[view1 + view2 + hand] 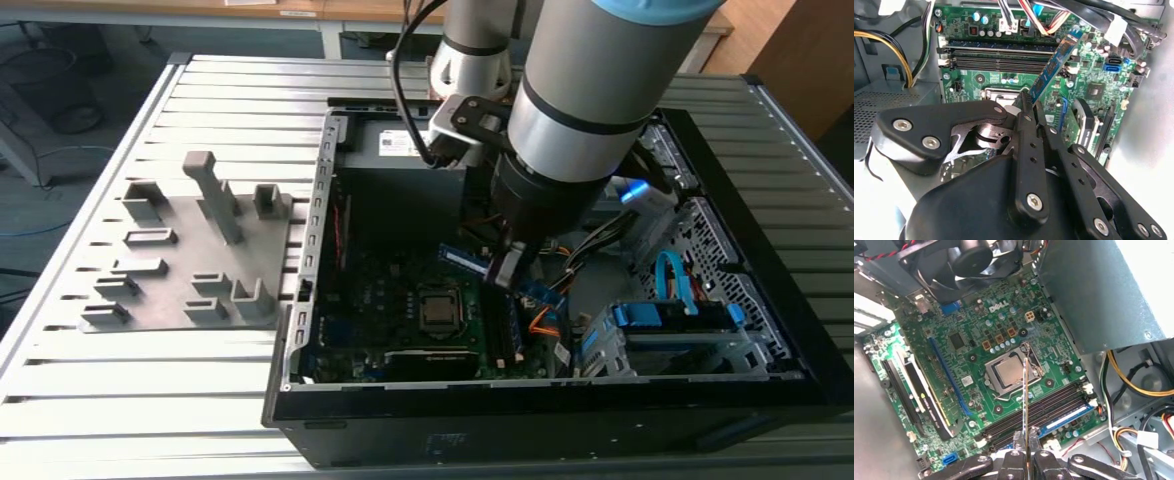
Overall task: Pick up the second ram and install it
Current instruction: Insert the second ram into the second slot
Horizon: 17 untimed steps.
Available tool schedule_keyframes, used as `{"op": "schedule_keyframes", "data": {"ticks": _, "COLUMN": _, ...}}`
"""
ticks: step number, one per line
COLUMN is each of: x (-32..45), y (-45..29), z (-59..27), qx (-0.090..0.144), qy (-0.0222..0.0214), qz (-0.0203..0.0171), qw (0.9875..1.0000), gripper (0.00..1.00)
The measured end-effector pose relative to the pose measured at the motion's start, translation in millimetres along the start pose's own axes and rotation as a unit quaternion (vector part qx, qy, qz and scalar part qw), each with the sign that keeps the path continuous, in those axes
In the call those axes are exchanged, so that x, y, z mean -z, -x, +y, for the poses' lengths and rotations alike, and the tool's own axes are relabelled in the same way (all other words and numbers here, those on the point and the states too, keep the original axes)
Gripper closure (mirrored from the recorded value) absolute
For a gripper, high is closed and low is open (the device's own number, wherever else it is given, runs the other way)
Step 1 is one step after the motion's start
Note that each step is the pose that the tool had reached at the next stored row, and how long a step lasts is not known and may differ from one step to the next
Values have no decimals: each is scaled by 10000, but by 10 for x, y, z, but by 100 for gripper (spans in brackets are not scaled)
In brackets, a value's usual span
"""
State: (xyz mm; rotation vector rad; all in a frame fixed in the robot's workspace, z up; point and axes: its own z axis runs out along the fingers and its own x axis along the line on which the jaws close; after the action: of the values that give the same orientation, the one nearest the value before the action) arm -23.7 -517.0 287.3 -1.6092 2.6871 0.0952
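Blue-green second ram (1054, 65) clenched in gripper (1030, 107) jaws, centre of exterior view, above motherboard (979, 320). Best, likely: keep stick straight over empty slot (1054, 402), press evenly.

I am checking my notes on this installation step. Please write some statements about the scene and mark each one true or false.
1. The fingers are shut on the second ram. True.
2. The second ram is pressed fully into a slot. False: it is held in the air above the motherboard.
3. The grey fixture lies inside the computer case. False: it lies on the table, on the exterior view's left of the case.
4. The computer case is open, with the motherboard in view. True.
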Motion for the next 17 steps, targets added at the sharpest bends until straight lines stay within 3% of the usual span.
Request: {"op": "schedule_keyframes", "data": {"ticks": 17, "x": 0, "y": -10, "z": -6, "qx": -357, "qy": -14, "qz": -17, "qw": 9994, "gripper": 86}}
